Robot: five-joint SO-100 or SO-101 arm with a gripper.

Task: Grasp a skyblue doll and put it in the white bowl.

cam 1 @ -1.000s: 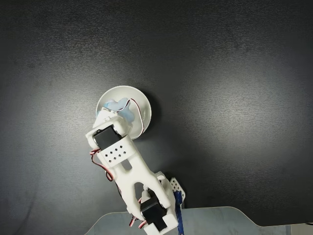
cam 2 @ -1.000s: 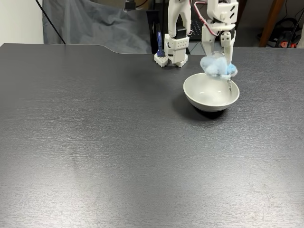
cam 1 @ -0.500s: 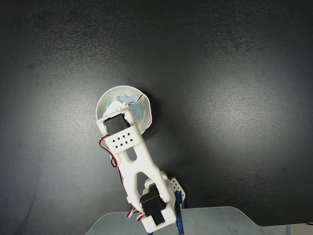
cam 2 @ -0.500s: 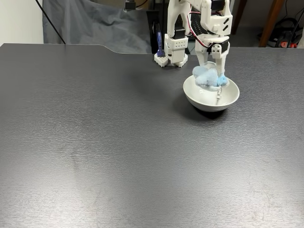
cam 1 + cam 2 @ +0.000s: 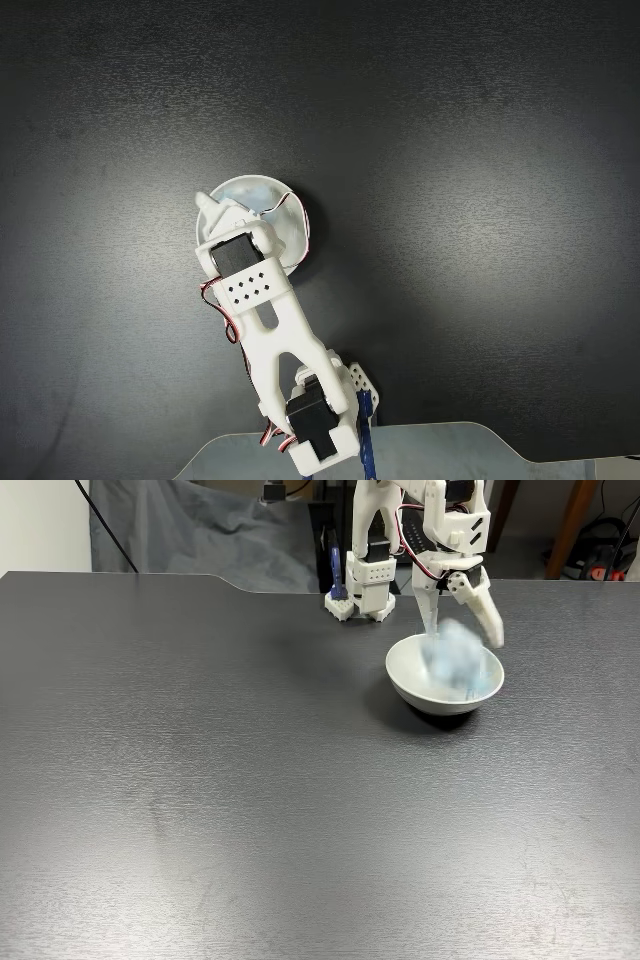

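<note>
One arm, one bowl (image 5: 443, 685) and one doll (image 5: 455, 660) are on a dark table (image 5: 200, 780). In a fixed view from the front, the gripper (image 5: 460, 630) hangs just over the bowl with its two fingers spread wide apart: one finger (image 5: 430, 610) points almost straight down at the bowl's far rim, the other (image 5: 486, 612) angles out to the right in that view. Neither finger clamps anything. The doll shows below and between them as a blurred pale-blue patch inside the bowl's rim, free of both fingers; the blur hides its limbs and markings, and I cannot tell whether it already touches the bowl's floor. In a fixed view from above, the bowl (image 5: 297, 225) is half covered by the arm's white wrist, and a sliver of the doll (image 5: 247, 196) shows as light blue inside the bowl's far side, past the gripper (image 5: 228, 212). A red wire (image 5: 222, 322) loops beside the wrist. The arm's base (image 5: 362, 585) stands at the table's far edge in the front view, well behind the bowl, with a blue-handled clamp (image 5: 336, 575) just beside it. A grey cloth (image 5: 200, 530) hangs behind the table.
</note>
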